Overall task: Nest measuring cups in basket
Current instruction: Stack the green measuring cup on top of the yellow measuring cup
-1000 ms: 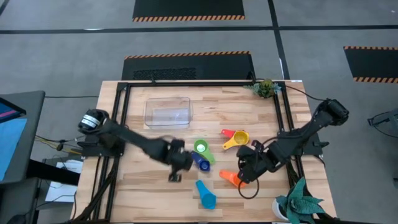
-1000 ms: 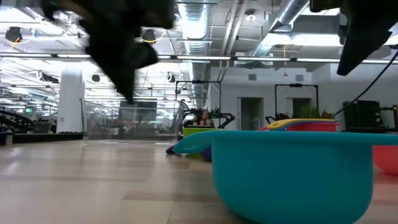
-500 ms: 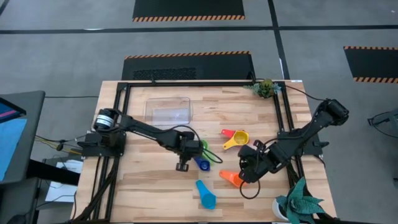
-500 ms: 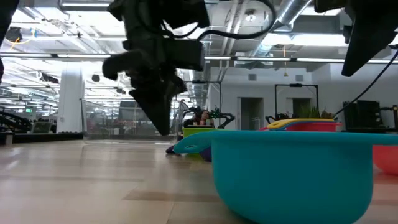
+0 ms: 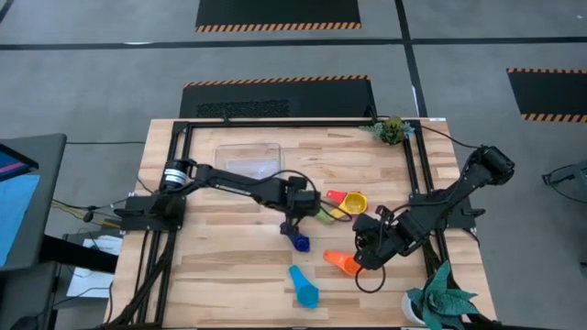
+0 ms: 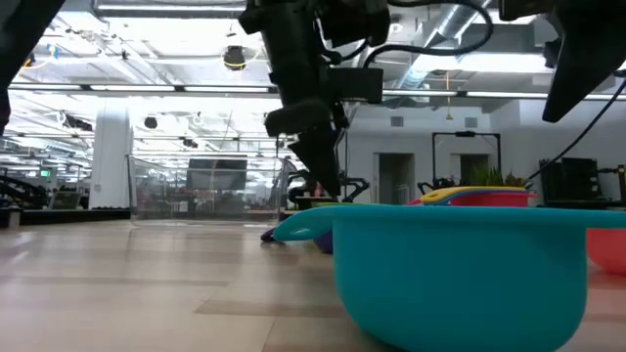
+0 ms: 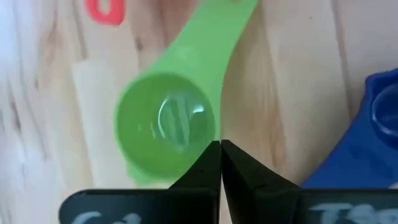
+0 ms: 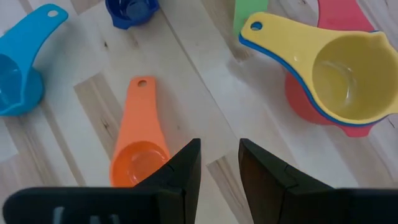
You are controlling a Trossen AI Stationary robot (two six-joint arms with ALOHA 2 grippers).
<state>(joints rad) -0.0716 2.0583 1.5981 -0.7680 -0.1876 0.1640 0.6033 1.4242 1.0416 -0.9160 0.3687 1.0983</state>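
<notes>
Measuring cups lie loose mid-desk (image 5: 229,266) from above; the left claw (image 5: 292,223) hangs over the green cup, beside the dark blue cup (image 5: 299,242). Left wrist view: closed fingertips (image 7: 211,163) meet at the green cup (image 7: 165,127)'s rim. Right wrist view: the right claw (image 8: 219,163), half-open and empty, hovers beside the orange cup (image 8: 138,152).

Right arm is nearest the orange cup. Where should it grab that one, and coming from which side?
Grip the orange cup by its flat handle, probably from straight above. It lies upright, bowl open upward, handle raised off the table with bare wood either side, apart from the other cups. The right gripper is open just beside the bowl.
</notes>
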